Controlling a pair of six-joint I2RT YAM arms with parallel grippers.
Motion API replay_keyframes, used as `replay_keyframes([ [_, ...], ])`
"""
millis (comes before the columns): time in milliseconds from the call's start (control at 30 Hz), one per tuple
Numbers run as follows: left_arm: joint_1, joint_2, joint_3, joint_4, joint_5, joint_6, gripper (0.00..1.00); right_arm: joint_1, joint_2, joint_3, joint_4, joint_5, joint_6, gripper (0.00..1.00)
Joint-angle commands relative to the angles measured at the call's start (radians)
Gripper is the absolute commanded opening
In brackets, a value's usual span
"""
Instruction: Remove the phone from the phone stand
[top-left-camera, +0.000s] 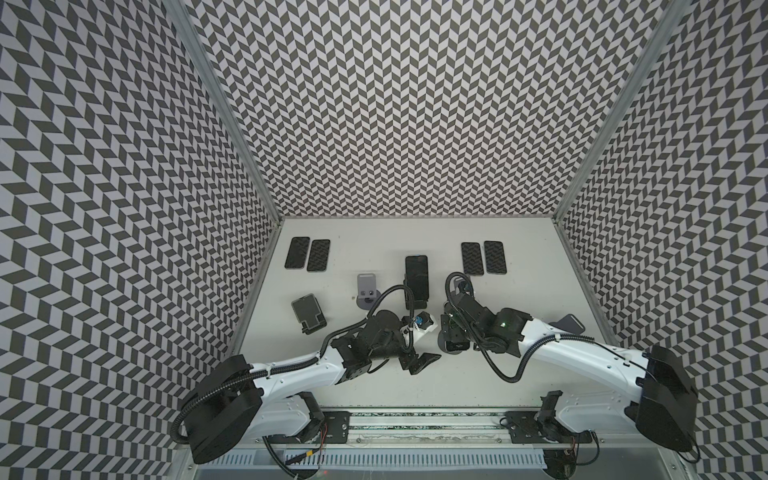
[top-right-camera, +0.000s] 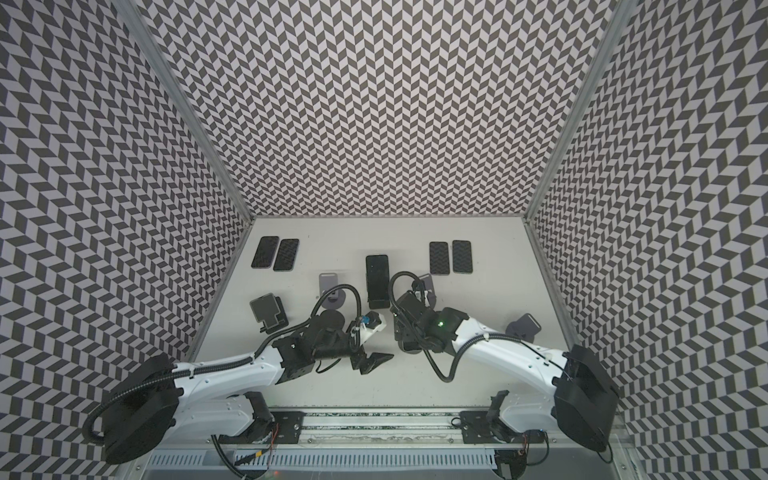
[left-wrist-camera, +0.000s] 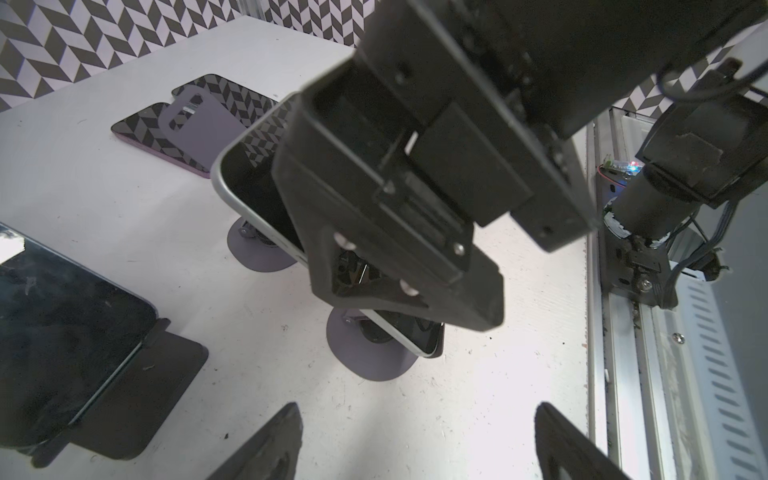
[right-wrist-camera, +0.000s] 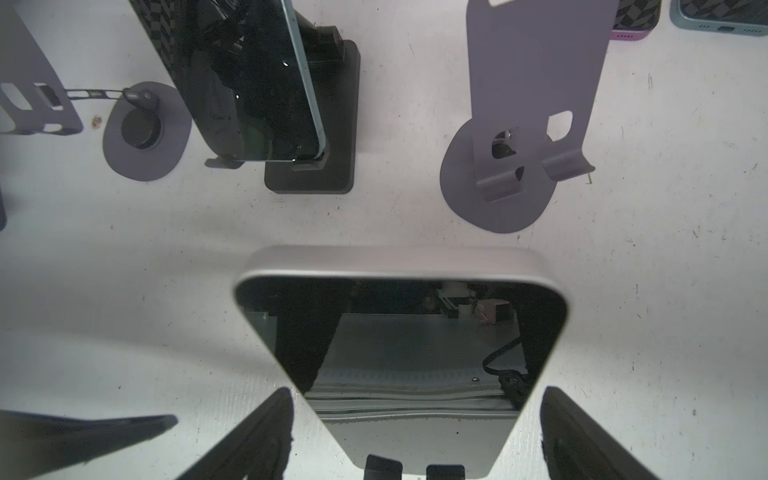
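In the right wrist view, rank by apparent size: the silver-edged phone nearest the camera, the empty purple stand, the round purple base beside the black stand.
Largest: silver-edged phone, though nearness to the camera inflates it.
Next: empty purple stand.
Smallest: round purple base.

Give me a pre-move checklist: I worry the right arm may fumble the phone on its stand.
1. Silver-edged, dark-screened phone sits between the jaws of the right gripper: ok.
2. Jaws closed onto phone's edges: not ok, slim gaps show.
3. Phone resting in purple-grey round-based stand: ok.
4. Left gripper open, empty, off the phone: ok.
5. Stand base braced against lifting: not ok, nothing holds it.
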Motion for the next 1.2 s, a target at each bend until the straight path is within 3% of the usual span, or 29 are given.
replay_keyframes([
  [0,-0.006,0.012,0.022,0.028,0.018,0.017,0.87,-0.005,0.014,0.005,0.034,-0.011,-0.009,0.90],
  [533,-0.008,0.020,0.025,0.010,0.018,0.024,0.87,-0.027,0.095,0.034,0.027,-0.060,-0.032,0.82],
  [1167,-0.008,0.006,0.015,-0.021,0.020,0.056,0.88,-0.037,0.125,0.079,0.009,-0.034,-0.014,0.81],
])
